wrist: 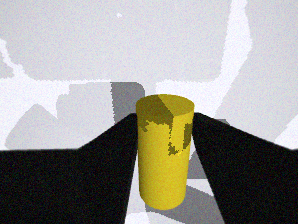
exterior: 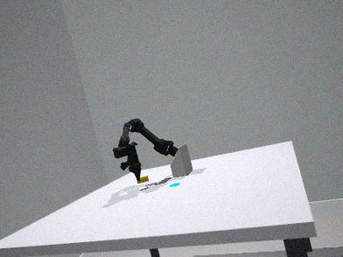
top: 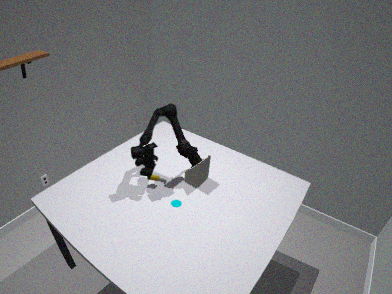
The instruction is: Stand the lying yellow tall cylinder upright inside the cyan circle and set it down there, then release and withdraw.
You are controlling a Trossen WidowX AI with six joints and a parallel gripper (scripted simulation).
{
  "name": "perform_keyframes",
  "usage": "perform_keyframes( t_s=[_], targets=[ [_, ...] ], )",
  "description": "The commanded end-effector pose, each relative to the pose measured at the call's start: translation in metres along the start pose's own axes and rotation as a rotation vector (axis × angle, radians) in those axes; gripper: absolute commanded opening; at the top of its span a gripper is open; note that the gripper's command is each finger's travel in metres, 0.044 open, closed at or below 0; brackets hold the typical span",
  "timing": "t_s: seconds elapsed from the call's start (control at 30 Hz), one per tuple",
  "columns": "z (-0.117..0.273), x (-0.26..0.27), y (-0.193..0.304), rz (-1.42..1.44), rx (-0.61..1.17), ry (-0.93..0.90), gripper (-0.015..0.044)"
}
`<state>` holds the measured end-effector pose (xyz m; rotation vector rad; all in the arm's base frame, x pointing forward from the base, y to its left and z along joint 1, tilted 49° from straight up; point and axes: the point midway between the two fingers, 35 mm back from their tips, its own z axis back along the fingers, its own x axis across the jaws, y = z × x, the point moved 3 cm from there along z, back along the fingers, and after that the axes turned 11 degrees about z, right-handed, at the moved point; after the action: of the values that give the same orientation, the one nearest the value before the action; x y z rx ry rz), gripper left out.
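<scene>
The yellow tall cylinder is held lying roughly level, a little above the table, with shadow below it. My gripper is shut on it, with one black finger on each side in the wrist view. The cyan circle is flat on the table, to the right of the held cylinder in the top and exterior views. It is uncovered, and it does not show in the wrist view.
A grey upright block with a slanted top stands by the arm's base, behind the cyan circle. The white table bears the arm's shadows around the gripper. A wooden shelf is on the wall, far from the arm.
</scene>
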<state>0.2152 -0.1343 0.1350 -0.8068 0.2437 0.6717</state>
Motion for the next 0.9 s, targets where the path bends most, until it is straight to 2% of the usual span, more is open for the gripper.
perform_keyframes(
  t_s=[0.0,0.87],
  targets=[
    [0.005,0.000,-0.003,-0.009,-0.006,0.000,0.0105],
    [0.029,0.001,-0.001,-0.020,0.011,0.012,0.0105]
  ],
)
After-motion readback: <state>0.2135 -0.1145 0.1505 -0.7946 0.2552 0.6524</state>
